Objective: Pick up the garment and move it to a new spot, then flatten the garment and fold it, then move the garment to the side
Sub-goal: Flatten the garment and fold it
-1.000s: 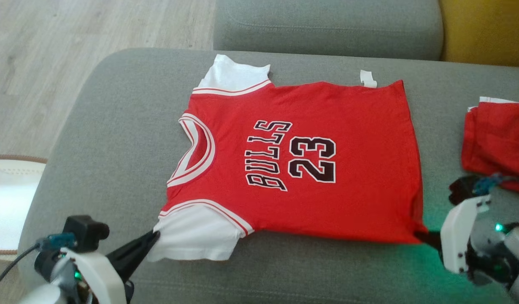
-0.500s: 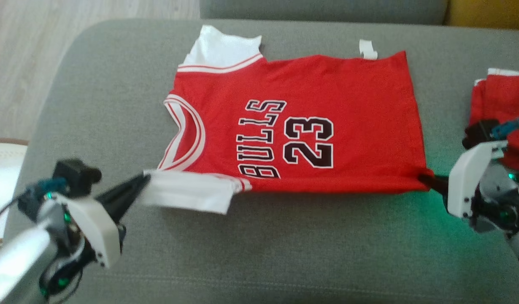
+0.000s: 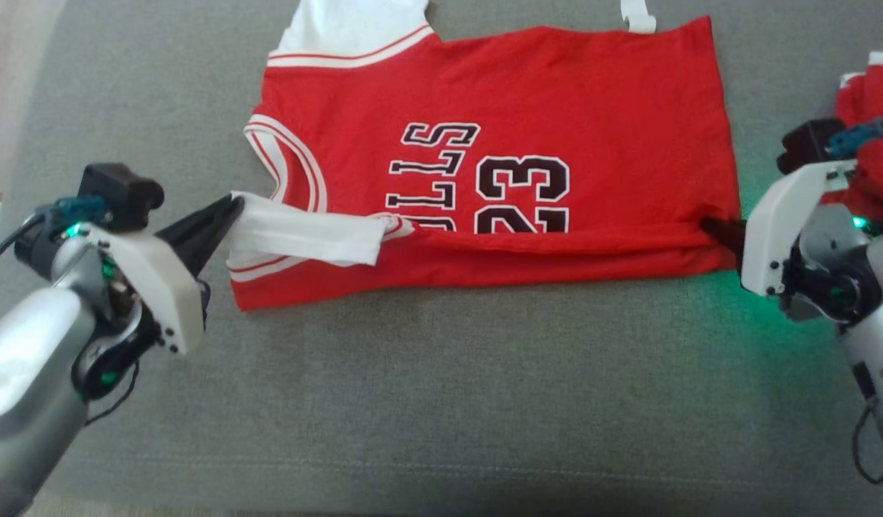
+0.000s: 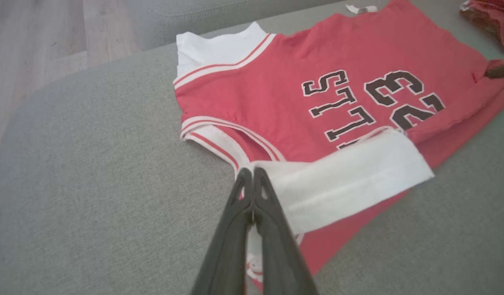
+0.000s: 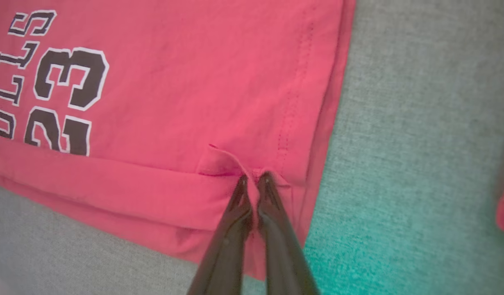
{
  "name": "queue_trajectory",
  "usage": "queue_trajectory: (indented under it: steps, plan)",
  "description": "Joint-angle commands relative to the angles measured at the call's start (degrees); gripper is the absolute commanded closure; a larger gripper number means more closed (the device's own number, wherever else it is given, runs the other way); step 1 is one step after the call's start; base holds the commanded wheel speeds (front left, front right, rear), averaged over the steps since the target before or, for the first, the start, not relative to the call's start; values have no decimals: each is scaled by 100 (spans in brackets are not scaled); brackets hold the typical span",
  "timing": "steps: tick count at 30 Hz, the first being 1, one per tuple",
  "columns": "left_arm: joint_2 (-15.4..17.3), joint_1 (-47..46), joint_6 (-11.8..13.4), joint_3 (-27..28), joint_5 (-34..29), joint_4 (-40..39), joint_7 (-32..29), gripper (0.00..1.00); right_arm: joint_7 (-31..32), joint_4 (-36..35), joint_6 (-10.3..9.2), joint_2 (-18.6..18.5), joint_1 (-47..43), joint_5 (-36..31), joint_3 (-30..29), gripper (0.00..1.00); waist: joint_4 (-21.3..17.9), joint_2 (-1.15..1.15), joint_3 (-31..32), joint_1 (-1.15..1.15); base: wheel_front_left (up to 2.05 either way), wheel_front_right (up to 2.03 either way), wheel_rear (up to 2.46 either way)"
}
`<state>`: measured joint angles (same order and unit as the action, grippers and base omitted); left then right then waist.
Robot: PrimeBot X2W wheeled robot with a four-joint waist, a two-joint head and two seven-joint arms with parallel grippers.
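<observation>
The garment (image 3: 571,93) is red (pinker in the wrist views), with white sleeves, red-and-white striped trim at neck and armholes, and black letters and a "23" outlined in white. The sofa cushion (image 3: 441,402) is plain grey, tinted green at its right. The floor (image 4: 30,32) is pale wood-grain.

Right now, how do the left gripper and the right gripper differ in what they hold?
The left gripper pinches the white sleeve; the right gripper pinches a red hem corner. The left gripper works at the collar end of the jersey, the right gripper at its bottom end. Both are shut on its folded-over near edge.
</observation>
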<state>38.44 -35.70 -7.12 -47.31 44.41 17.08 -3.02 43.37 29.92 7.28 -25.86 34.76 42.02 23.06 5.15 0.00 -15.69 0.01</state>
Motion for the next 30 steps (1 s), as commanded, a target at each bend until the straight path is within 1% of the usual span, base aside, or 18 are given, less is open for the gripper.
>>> queue_trajectory:
  steps: [1, 2, 3, 4, 5, 7, 8, 9, 13, 16, 21, 23, 26, 27, 29, 30]
  plan:
    - [200, -349, -19, 245, -78, -11, 32, 100, -31, -141, 21, -19, 175, -94, -31, 100, -24, 0, -61, -1, 0, 0, 0]
    - [165, -415, -23, 210, -85, 79, 58, 100, -82, -125, 21, 11, 219, -158, -49, 100, -32, 0, -85, -1, 0, 0, 0]
    - [124, -477, -25, 183, -87, 172, 92, 100, -185, -115, 21, 39, 266, -234, -82, 68, -36, 0, -105, -1, 0, 0, 0]
    - [77, -531, -26, 182, -78, 273, 139, 100, -325, -89, 21, 71, 312, -316, -137, 0, -38, 0, -121, -1, 0, 0, 0]
    - [24, -586, -22, 205, -78, 383, 209, 100, -495, -62, 21, 112, 359, -392, -200, 0, -38, 0, -133, -1, 0, 0, 0]
    - [-95, -686, 90, 281, -106, 628, 382, 63, -880, -11, 21, 217, 441, -517, -328, 0, -36, 0, -148, -1, 0, 0, 0]
    - [-160, -729, 183, 329, -125, 750, 486, 9, -1068, 27, 21, 264, 467, -570, -390, 0, -34, 0, -151, -1, 0, 0, 0]
    - [-228, -763, 265, 373, -132, 865, 583, 0, -1215, 67, 21, 305, 477, -615, -420, 0, -32, 0, -146, -1, 0, 0, 0]
    - [-482, -850, 574, 553, -181, 1221, 1109, 0, -1748, 142, 21, 375, 446, -706, -463, 0, -13, 0, -78, -1, 0, 0, 0]
    - [-685, -808, 693, 691, -95, 1379, 1436, 0, -2252, 82, 21, 365, 347, -744, -438, 0, 4, 0, 31, -1, 0, 0, 0]
    - [-1017, -599, 975, 1163, 59, 1309, 1764, 0, -3191, -136, 21, 321, 71, -884, -388, 0, 27, 0, 299, -1, 0, 0, 0]
    - [-1182, -443, 1142, 1522, 45, 1061, 1793, 0, -3611, -245, 21, 289, -85, -1025, -390, 0, 47, 0, 422, -1, 0, 0, 0]
    - [-1511, 8, 1328, 2248, -247, 381, 1798, 0, -4261, -368, 21, 326, -362, -1298, -551, 0, 68, 0, 597, -1, 0, 0, 0]
    - [-1637, 204, 1387, 2478, -396, 163, 1799, 0, -4474, -388, 21, 360, -467, -1431, -646, 0, 76, 0, 656, -1, 0, 0, 0]
    - [-1838, 585, 1506, 2792, -908, -249, 1799, 0, -4857, -433, 21, 503, -692, -1683, -867, 0, 86, 0, 765, -1, 0, 0, 0]
    - [-2024, 793, 1530, 2962, -1047, -442, 1800, 0, -5010, -463, 21, 600, -811, -1793, -982, 0, 86, 0, 814, -1, 0, 0, 0]
